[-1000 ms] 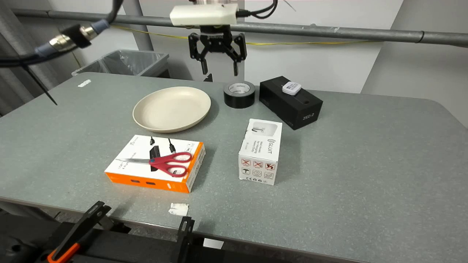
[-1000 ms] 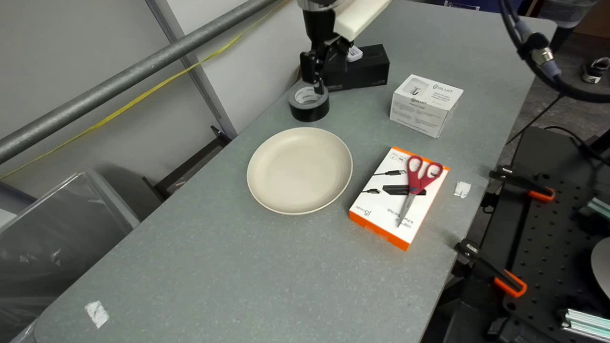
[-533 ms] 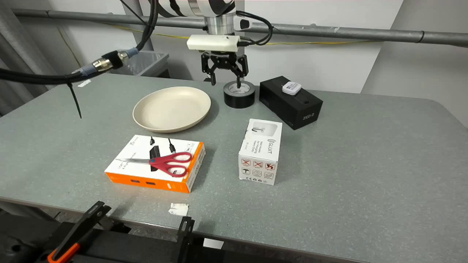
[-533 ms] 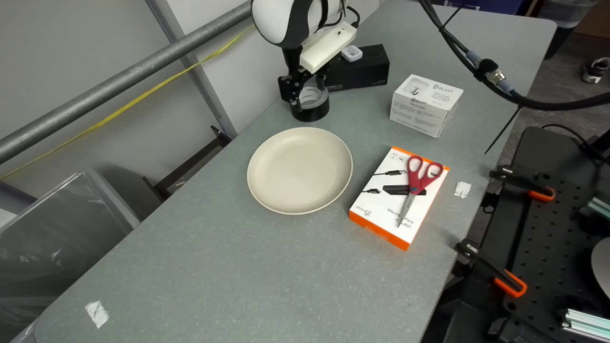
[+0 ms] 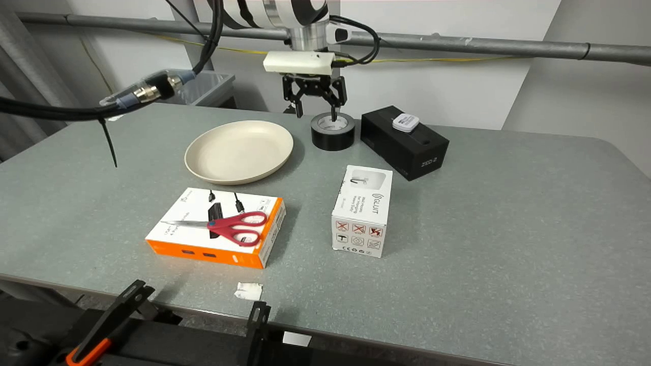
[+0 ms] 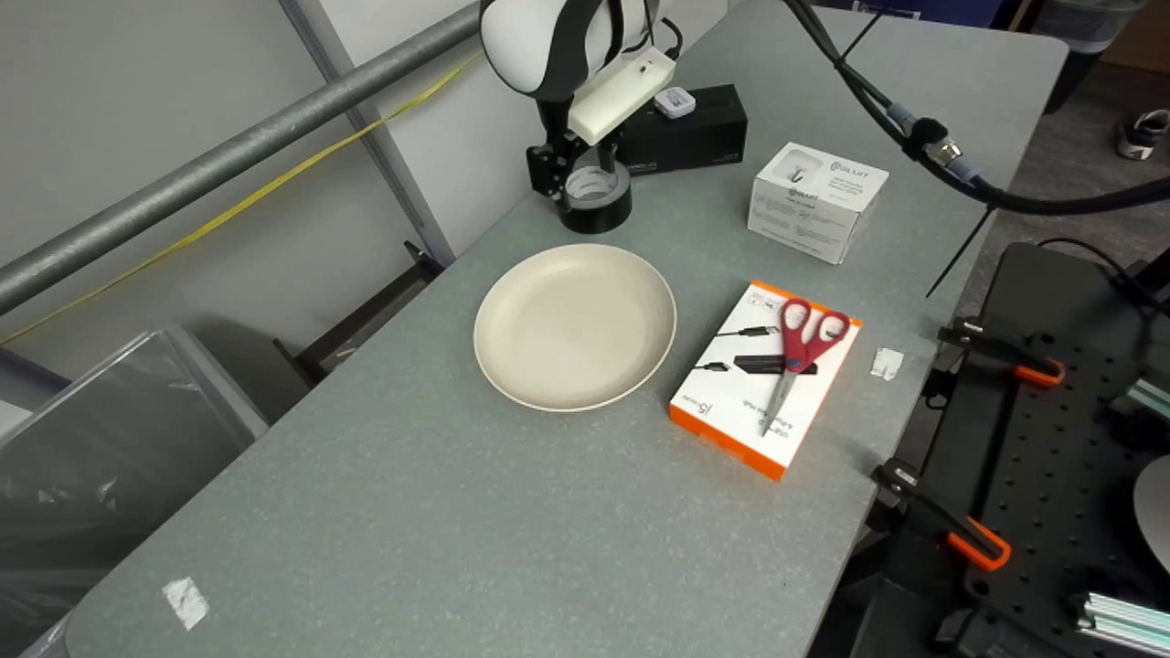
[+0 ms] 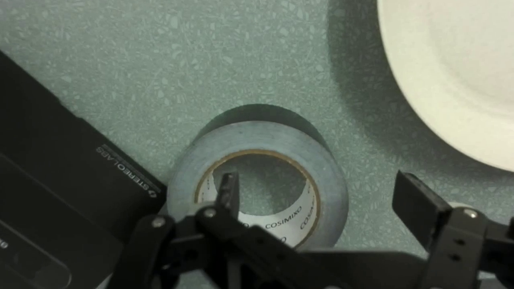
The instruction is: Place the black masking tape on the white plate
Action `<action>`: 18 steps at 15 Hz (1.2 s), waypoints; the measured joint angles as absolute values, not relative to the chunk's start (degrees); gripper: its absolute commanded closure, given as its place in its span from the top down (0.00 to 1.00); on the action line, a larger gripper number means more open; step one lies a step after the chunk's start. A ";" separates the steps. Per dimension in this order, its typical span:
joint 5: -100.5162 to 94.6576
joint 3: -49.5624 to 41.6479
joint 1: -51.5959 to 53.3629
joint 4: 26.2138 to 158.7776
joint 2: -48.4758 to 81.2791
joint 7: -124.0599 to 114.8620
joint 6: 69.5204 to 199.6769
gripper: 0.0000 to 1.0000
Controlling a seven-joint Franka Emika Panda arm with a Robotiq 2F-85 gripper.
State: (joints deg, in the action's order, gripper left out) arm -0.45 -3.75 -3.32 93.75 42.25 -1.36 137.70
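My gripper [image 5: 317, 117] is spread wide at the black masking tape [image 5: 333, 141], with nothing in its grasp.
In the wrist view the gripper itself hides the tape's lower edge, and one of my fingers [image 7: 229, 192] overlaps the centre hole while its mate stands outside the ring, toward the white plate [image 5: 239, 152]; whether the first dips into the hole or hangs above it, I cannot tell. That view cuts off the plate at upper right and the black box [image 7: 60, 168] at left, yet it alone lets me read COSIMIXO inside the core. In an exterior view my pale wrist housing [image 6: 622, 96] covers part of the gripper. In both exterior views the tape rests on the grey table [image 5: 483, 229] between plate and black box, and scissors [image 5: 224, 224] lie on an orange-and-white box [image 5: 193, 236].
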 measured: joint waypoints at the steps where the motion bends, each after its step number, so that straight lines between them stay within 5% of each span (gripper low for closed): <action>1: -0.45 -3.74 -3.32 93.20 42.87 -1.44 137.73 1.00; 3: -0.45 -3.68 -3.32 91.72 44.56 -1.68 137.73 1.00; 4: -0.45 -3.62 -3.32 90.86 45.53 -1.78 137.74 0.75; 5: -0.45 -3.57 -3.30 89.92 46.52 -1.84 137.74 0.74; 14: -0.41 -3.10 -3.28 83.36 51.99 -1.87 137.73 0.04; 18: -0.39 -2.80 -3.23 83.30 51.12 -1.90 137.79 0.06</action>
State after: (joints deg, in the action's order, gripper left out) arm -0.39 -2.80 -3.23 83.30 51.12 -1.90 137.79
